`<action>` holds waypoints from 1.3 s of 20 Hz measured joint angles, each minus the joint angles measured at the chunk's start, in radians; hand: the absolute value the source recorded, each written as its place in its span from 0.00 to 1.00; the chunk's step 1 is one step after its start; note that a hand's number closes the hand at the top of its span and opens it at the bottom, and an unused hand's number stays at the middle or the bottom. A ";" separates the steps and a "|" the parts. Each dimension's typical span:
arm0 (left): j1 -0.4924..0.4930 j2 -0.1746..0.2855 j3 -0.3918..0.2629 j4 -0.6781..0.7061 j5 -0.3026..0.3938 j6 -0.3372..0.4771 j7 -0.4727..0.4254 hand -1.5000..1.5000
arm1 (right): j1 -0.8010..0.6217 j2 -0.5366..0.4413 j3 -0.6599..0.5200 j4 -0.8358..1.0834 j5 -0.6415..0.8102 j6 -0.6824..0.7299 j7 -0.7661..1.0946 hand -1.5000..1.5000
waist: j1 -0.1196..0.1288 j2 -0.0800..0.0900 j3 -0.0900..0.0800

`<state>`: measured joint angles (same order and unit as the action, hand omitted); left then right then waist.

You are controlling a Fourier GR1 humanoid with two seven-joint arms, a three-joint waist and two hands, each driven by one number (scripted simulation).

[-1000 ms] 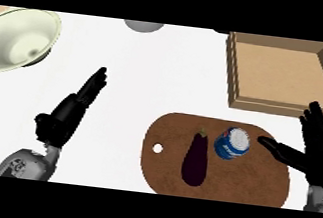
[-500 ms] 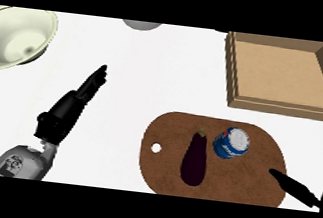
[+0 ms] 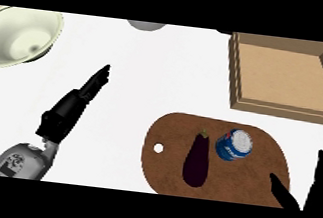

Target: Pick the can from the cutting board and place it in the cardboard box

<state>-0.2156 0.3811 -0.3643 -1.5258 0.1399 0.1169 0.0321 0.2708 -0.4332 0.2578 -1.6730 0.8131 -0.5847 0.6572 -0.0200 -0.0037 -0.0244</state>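
A blue can (image 3: 235, 144) with a silver top stands on the brown cutting board (image 3: 249, 184), at its upper right part. The open cardboard box (image 3: 285, 111) sits beyond the board at the upper right. My right hand (image 3: 322, 187) shows at the lower right edge, fingers straight and pointing up, thumb out toward the board; it is open and apart from the can. My left hand (image 3: 72, 106) lies at the left with straight fingers pointing up and right, open and holding nothing.
A dark purple eggplant (image 3: 198, 160) lies on the board just left of the can. A pale green bowl (image 3: 13, 36) sits at the upper left. A grey round object (image 3: 146, 25) shows at the top edge.
My right hand dropped from beside the can toward the lower right edge, then stayed about there. The left hand has stayed nearly still. The can has not moved.
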 measured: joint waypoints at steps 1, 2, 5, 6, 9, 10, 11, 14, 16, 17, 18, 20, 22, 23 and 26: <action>-0.005 0.000 -0.002 -0.001 -0.001 -0.003 0.002 0.50 | -0.006 0.013 0.018 -0.026 0.023 0.035 0.049 0.00 | 0.005 0.001 0.001; -0.008 0.000 -0.002 -0.001 0.000 -0.005 0.004 0.50 | -0.011 0.028 0.038 -0.053 0.044 0.070 0.098 0.00 | 0.009 0.002 0.002; -0.015 -0.005 -0.003 -0.001 0.003 -0.009 0.011 0.50 | -0.036 0.075 0.093 -0.145 0.107 0.186 0.247 0.00 | 0.018 0.002 0.005; -0.015 -0.007 -0.006 -0.003 0.001 -0.009 0.014 0.50 | -0.045 0.095 0.113 -0.176 0.131 0.225 0.297 0.00 | 0.021 0.001 0.007; -0.030 -0.013 -0.001 0.012 0.005 -0.017 0.014 0.50 | -0.101 0.170 0.160 -0.247 0.207 0.346 0.422 0.00 | 0.025 0.003 0.011; -0.029 -0.017 -0.004 0.021 0.003 -0.018 0.008 0.50 | -0.115 0.199 0.179 -0.268 0.239 0.378 0.453 0.00 | 0.024 0.003 0.012; -0.027 -0.021 -0.003 0.029 0.002 -0.018 0.001 0.50 | -0.136 0.226 0.191 -0.285 0.270 0.410 0.480 0.00 | 0.025 0.003 0.013; -0.023 -0.033 -0.009 0.032 -0.007 -0.017 -0.006 0.50 | -0.202 0.318 0.223 -0.311 0.353 0.487 0.538 0.00 | 0.029 0.003 0.016; -0.029 -0.038 -0.010 0.018 -0.008 -0.015 0.009 0.50 | -0.248 0.358 0.227 -0.301 0.385 0.526 0.561 0.00 | 0.032 0.003 0.018; -0.025 -0.035 -0.006 0.018 -0.005 -0.021 0.004 0.50 | -0.260 0.372 0.227 -0.297 0.395 0.544 0.569 0.00 | 0.032 0.003 0.019; -0.034 -0.032 0.001 0.017 -0.002 -0.026 0.011 0.50 | -0.280 0.383 0.220 -0.280 0.399 0.557 0.575 0.00 | 0.032 0.004 0.019; -0.045 -0.032 0.010 0.019 0.001 -0.030 0.021 0.50 | -0.308 0.399 0.206 -0.261 0.398 0.581 0.581 0.00 | 0.031 0.005 0.020; -0.041 -0.033 0.013 0.017 0.002 -0.036 0.020 0.50 | -0.318 0.408 0.190 -0.238 0.391 0.600 0.585 0.00 | 0.031 0.005 0.021; -0.036 -0.036 0.008 0.009 -0.002 -0.033 0.023 0.50 | -0.322 0.411 0.186 -0.224 0.387 0.607 0.586 0.00 | 0.032 0.005 0.022; -0.021 -0.047 0.007 0.019 -0.015 -0.027 0.002 0.50 | -0.341 0.417 0.175 -0.188 0.377 0.621 0.587 0.00 | 0.031 0.005 0.022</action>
<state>-0.2368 0.3339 -0.3571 -1.5071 0.1251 0.0903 0.0340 -0.0701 -0.0157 0.4331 -1.8607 1.1905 0.0365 1.2446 0.0112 0.0014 -0.0021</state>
